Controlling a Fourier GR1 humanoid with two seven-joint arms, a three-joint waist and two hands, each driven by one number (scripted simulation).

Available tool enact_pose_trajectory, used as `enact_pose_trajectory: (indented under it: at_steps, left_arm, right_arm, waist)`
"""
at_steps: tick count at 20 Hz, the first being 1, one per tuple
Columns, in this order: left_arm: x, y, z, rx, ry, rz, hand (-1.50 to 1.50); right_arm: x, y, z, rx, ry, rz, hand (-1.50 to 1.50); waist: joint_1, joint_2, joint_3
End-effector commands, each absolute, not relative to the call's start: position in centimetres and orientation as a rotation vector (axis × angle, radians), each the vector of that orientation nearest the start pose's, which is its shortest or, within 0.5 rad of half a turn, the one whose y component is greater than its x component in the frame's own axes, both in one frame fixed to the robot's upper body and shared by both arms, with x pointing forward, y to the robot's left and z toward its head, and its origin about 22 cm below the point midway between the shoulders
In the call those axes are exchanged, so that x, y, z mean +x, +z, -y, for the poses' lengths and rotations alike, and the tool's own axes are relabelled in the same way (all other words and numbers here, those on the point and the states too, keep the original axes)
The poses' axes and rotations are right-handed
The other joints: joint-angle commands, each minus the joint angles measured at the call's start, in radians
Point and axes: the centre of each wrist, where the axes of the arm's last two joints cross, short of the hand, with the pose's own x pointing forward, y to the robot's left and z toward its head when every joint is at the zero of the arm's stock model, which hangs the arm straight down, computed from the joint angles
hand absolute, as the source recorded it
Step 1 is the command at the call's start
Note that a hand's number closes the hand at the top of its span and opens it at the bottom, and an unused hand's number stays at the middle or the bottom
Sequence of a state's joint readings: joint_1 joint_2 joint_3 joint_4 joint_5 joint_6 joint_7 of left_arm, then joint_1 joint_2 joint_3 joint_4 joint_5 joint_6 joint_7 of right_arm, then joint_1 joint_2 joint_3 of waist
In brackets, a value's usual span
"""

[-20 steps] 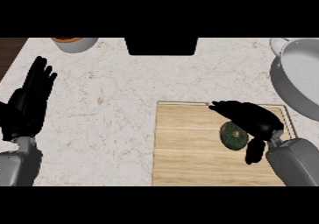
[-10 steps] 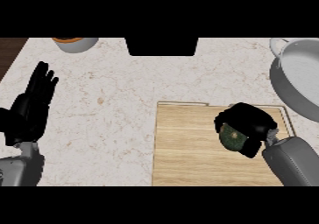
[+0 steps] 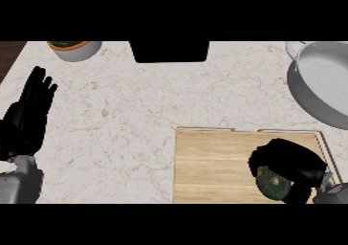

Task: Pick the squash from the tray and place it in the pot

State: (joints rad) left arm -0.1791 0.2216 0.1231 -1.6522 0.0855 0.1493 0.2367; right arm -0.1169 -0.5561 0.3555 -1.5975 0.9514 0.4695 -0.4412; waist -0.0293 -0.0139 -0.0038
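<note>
The grey pot (image 3: 325, 81) is sitting empty at two o'clock on the marble desk (image 3: 156, 105). At five o'clock, the right hand (image 3: 289, 165) is curling around the green squash (image 3: 272, 183) over the wooden tray (image 3: 215, 167). The left hand (image 3: 28, 115) is resting open at nine o'clock.

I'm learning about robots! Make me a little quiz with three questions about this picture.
1. True or false: the squash is already inside the pot.
2. Which robot hand curls round the squash? A) left B) right
3. Fill in: the squash sits over the wooden ____.

Key
1. False. It is still over the tray.
2. B. The right robot hand curls round it; the left robot hand rests open at the left edge.
3. tray
</note>
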Motion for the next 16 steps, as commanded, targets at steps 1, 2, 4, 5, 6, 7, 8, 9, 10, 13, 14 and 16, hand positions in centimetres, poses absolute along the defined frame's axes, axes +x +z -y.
enact_pose_trajectory:
  at_steps: [1, 2, 4, 5, 6, 7, 8, 9, 10, 13, 14, 16]
  left_arm:
    - [26.9, 7.5, -29.8, 0.274, 0.128, 1.582, 0.0]
    - [27.1, 7.9, -29.0, 0.276, 0.113, 1.579, 0.0]
    - [26.7, 7.6, -29.6, 0.251, 0.14, 1.573, 0.0]
    - [27.0, 7.8, -29.9, 0.259, 0.124, 1.605, 0.0]
    - [27.3, 8.3, -29.9, 0.277, 0.125, 1.601, 0.0]
    - [26.7, 8.4, -30.2, 0.256, 0.135, 1.581, 0.0]
    - [26.6, 8.5, -30.1, 0.274, 0.133, 1.588, 0.0]
    - [27.3, 9.3, -30.0, 0.268, 0.122, 1.596, 0.0]
    - [25.9, 6.6, -29.6, 0.264, 0.146, 1.58, 0.0]
    - [26.2, 7.8, -29.9, 0.268, 0.122, 1.603, 0.0]
    - [27.5, 8.8, -31.0, 0.262, 0.105, 1.599, 0.0]
    - [26.9, 9.2, -30.8, 0.252, 0.103, 1.603, 0.0]
  right_arm:
    - [18.6, 2.7, 29.2, 0.05, 1.954, 1.376, 1.5]
    - [19.1, 5.3, 31.8, -0.007, 1.97, 1.422, 1.5]
    - [16.8, 5.7, 34.6, 0.004, 1.97, 1.422, 1.5]
    - [16.6, 6.7, 35.8, -0.005, 1.943, 1.475, 1.5]
    - [15.6, 6.7, 36.4, -0.01, 1.885, 1.525, 1.5]
    - [15.1, 7.4, 37.6, -0.051, 1.852, 1.548, 1.5]
    - [15.3, 7.5, 38.7, -0.079, 1.728, 1.651, 1.5]
    - [15.9, 8.2, 38.8, -0.099, 1.598, 1.72, 1.5]
    - [14.6, 8.0, 39.2, -0.118, 1.543, 1.761, 1.5]
    - [13.9, 9.1, 41.8, -0.178, 1.31, 1.883, 1.5]
    - [14.5, 9.8, 42.7, -0.202, 1.237, 1.935, 1.5]
    - [14.3, 12.5, 44.0, -0.313, 1.143, 2.011, 1.5]
  waist:
    - [-0.056, -0.006, 0.005]
    - [-0.06, -0.006, 0.006]
    - [-0.053, -0.003, 0.004]
    - [-0.039, 0.002, 0.004]
    - [-0.05, 0.001, 0.004]
    - [-0.035, 0.001, 0.004]
    - [-0.045, -0.001, 0.005]
    - [-0.046, 0.002, 0.004]
    - [-0.06, -0.003, 0.003]
    - [-0.045, 0.0, 0.003]
    - [-0.037, 0.008, 0.003]
    - [-0.026, 0.003, 0.002]
